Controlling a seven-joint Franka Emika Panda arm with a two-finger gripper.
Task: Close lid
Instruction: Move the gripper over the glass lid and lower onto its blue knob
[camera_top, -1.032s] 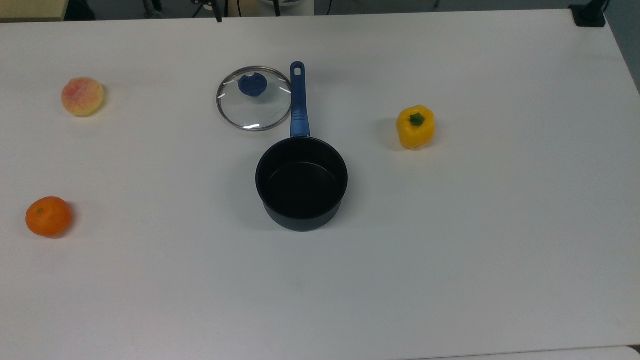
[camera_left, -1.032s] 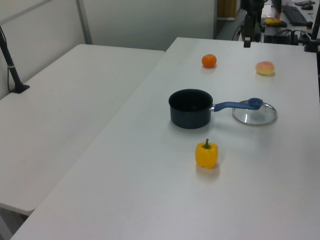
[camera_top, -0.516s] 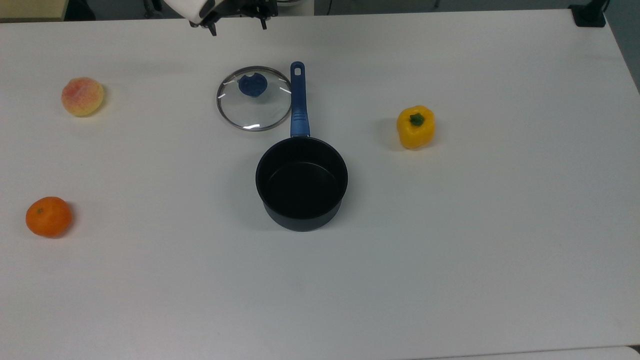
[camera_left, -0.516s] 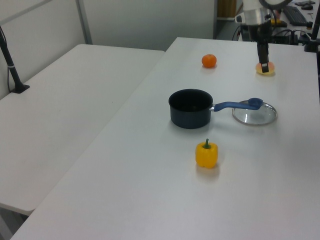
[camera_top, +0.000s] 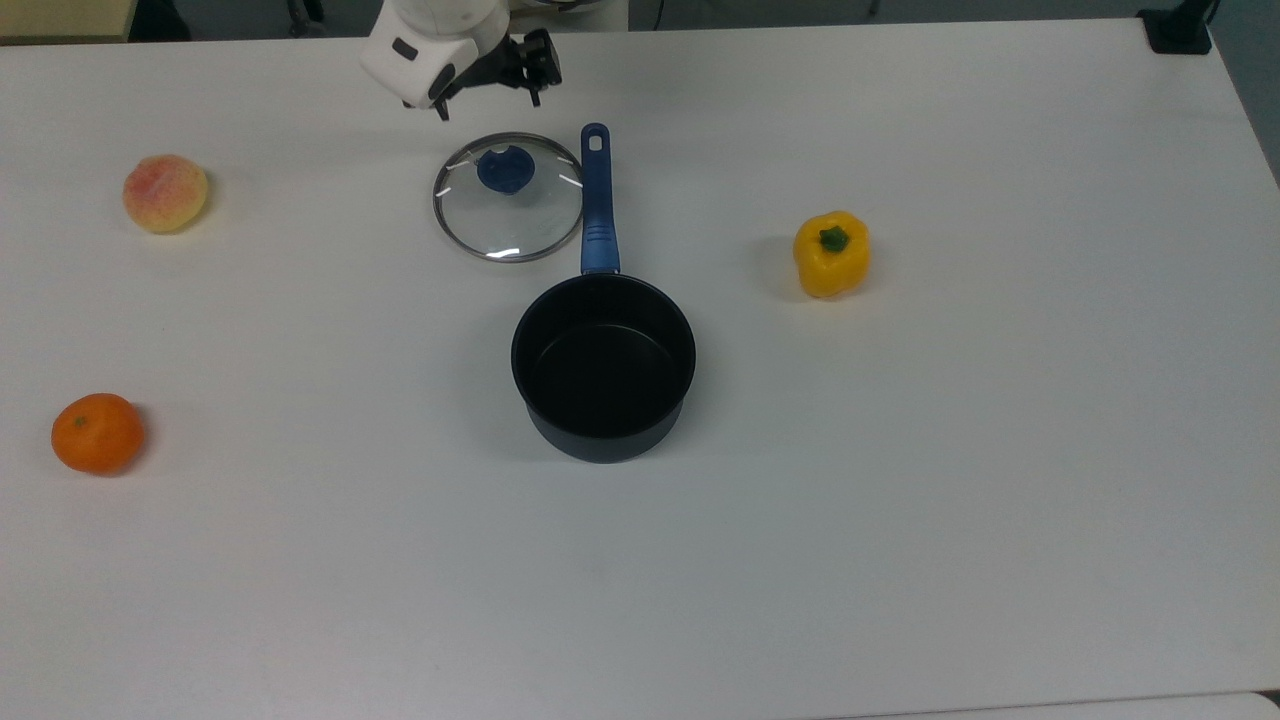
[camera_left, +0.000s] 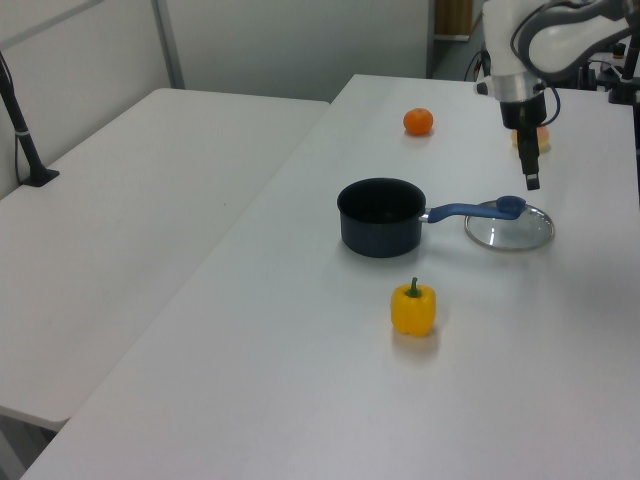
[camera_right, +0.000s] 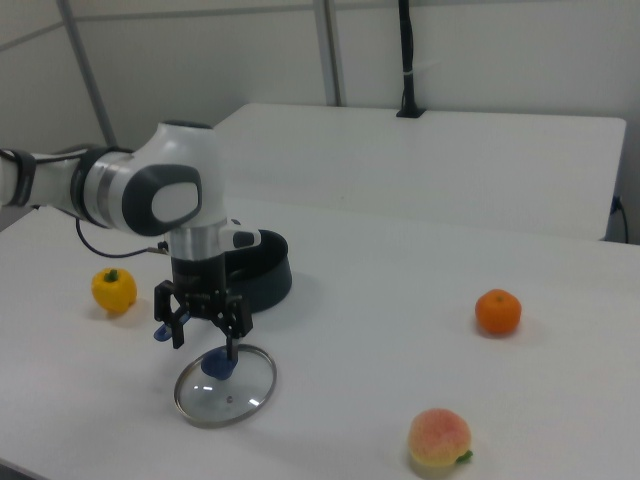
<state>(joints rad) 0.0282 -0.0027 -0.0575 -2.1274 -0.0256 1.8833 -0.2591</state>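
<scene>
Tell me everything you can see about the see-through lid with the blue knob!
The lid is round, made of clear glass with a thin shiny metal rim and a blue knob on top. It lies flat on the white table, knob up, right beside the saucepan's blue handle, not on the black saucepan. You can see the table through the glass. The gripper hangs open just above it, not touching it.

lid (camera_left: 509, 228) on table, gripper (camera_left: 533, 178) above
</scene>
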